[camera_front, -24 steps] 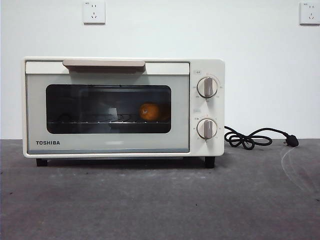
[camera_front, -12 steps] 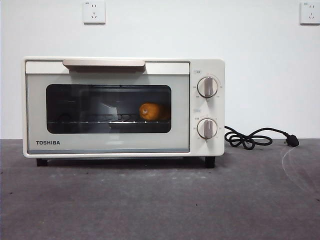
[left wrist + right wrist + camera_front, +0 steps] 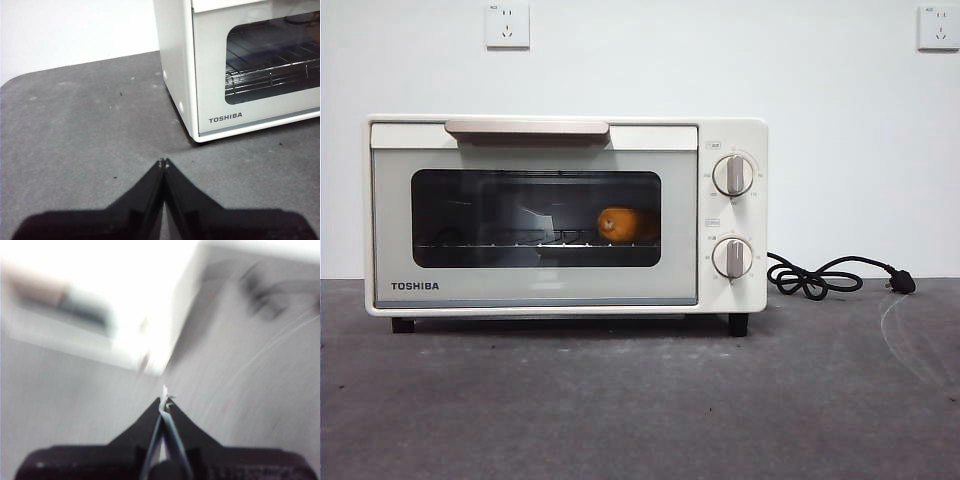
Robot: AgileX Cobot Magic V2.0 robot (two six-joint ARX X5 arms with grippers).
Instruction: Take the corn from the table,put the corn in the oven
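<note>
Cream-white and boxy, the TOSHIBA toaster oven [image 3: 565,215] stands on the dark grey matte surface [image 3: 640,400] with its door shut, beige bar handle [image 3: 527,128] along the top edge and two round knobs [image 3: 733,175] stacked at one side. Behind the dark glass window [image 3: 500,215] the stubby yellow-orange corn [image 3: 618,223] lies on the wire rack [image 3: 520,240], toward the knob side of the chamber, its long axis seemingly running back into the oven so that a rounded end faces the glass. Nothing else shows inside. So the corn is enclosed and off the surface, and by my reading the task is as good as done, with only a retreat of the arms left. The left claw [image 3: 163,162] hangs low over bare surface out in front of the oven's TOSHIBA-badged corner, its two black jaws pressed together and pinching nothing; the corn lies beyond the closed door from it. The right claw [image 3: 165,401] also shows its jaws pressed together and empty, but its view is heavily smeared, so I can only make out grey surface and a pale blurred mass, probably the oven. Which arm is nearer the corn cannot be told. Neither arm shows in the front view. A black cord [image 3: 820,275] coils on the surface beside the oven, well apart from both claws, with white wall sockets [image 3: 507,24] above.
</note>
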